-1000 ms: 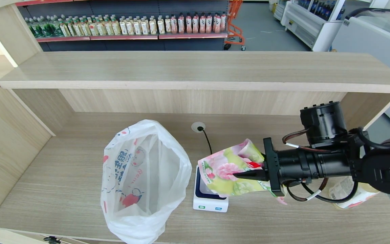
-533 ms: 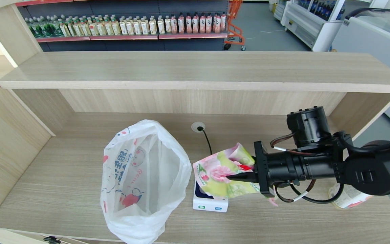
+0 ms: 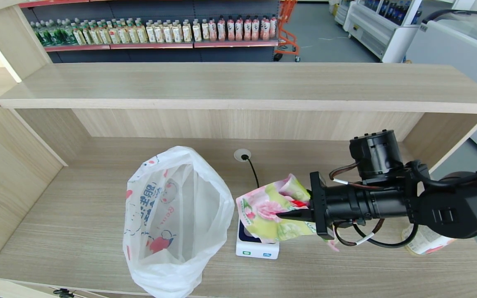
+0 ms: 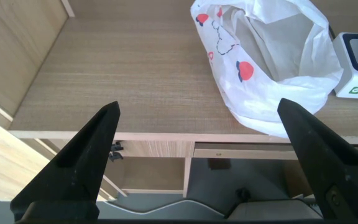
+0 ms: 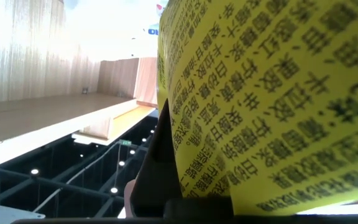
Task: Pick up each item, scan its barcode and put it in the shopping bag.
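Motion of the right arm has nearly ended; a second ago it moved the pouch (image 3: 269,213) slightly leftward over the scanner, and in the last half second the pouch hardly shifted. Now the pouch hangs over the scanner (image 3: 257,247) and covers most of its screen in the head view; whether it touches the scanner I cannot tell. I judge that the scan is the step in hand; the bagging is not yet done, and the bag (image 3: 176,219) stands open just beside the scanner, on its left.

The right gripper (image 3: 294,215) is clamped on the pouch's right end; the left gripper (image 4: 197,106) has its fingers wide apart, empty, above the near edge of the counter.

The pouch is soft and crumpled, printed with pink flowers on green and yellow; it is held tilted, its free end toward the bag. In the right wrist view its yellow side (image 5: 272,106) carries dense print; a barcode I cannot make out. A tub (image 3: 425,243) lies behind the right arm.
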`<state>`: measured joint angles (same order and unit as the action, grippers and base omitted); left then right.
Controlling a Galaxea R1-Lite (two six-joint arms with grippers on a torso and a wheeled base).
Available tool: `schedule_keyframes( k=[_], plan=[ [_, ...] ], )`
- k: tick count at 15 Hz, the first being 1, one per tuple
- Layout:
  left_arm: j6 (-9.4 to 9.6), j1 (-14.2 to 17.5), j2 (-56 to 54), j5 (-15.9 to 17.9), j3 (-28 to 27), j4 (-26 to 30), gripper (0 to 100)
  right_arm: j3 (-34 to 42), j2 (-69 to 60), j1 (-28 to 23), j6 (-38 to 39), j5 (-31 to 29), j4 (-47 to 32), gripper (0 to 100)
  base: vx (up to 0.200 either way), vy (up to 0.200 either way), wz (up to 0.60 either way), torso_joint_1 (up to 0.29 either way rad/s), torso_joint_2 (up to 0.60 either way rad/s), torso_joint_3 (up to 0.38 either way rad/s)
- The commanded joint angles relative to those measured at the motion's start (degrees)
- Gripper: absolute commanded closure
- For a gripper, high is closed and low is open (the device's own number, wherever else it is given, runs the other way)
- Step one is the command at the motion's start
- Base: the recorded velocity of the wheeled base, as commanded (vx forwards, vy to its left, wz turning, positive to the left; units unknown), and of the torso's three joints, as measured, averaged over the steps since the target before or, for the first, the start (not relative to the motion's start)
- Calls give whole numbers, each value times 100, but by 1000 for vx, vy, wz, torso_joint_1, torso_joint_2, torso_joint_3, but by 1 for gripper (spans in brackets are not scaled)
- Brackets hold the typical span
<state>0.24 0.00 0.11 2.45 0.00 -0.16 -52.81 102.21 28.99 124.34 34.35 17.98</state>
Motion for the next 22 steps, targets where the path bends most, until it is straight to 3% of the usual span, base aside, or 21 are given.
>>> schedule_keyframes(
  k=[1,3,5,7,8,9,12,14,17,22],
  plan=[
    [2,0,-2,1,0,-2,0,-10,-34,-7,2,1,4,100,0,0,0,0,0,0],
    [2,-9,-2,1,0,-2,0,-28,-227,-51,28,19,-23,100,0,0,0,0,0,0],
    [2,0,-2,1,0,-2,0,333,-1273,-95,-33,19,-49,100,0,0,0,0,0,0],
    [2,0,-2,1,0,-2,0,421,-1976,-245,-613,63,-119,100,0,0,0,0,0,0],
    [2,0,-2,1,0,-2,0,429,-2513,-535,-1747,63,-471,100,0,0,0,0,0,0],
    [2,0,-2,1,0,-2,0,421,-2961,-587,-4032,63,-1025,100,0,0,0,0,0,0],
    [2,0,-2,1,0,-2,0,588,-3066,-623,-9077,-227,-2449,100,0,0,0,0,0,0],
    [2,0,-2,1,0,-2,0,667,-3224,-728,-10940,-227,-2818,100,0,0,0,0,0,0],
    [2,0,-2,1,0,-2,0,1194,-3471,-561,-12645,-667,-2826,100,0,0,0,0,0,0],
    [2,0,-2,1,0,-2,0,684,-3286,-333,-13138,-755,-2993,100,0,0,0,0,0,0]
  ],
)
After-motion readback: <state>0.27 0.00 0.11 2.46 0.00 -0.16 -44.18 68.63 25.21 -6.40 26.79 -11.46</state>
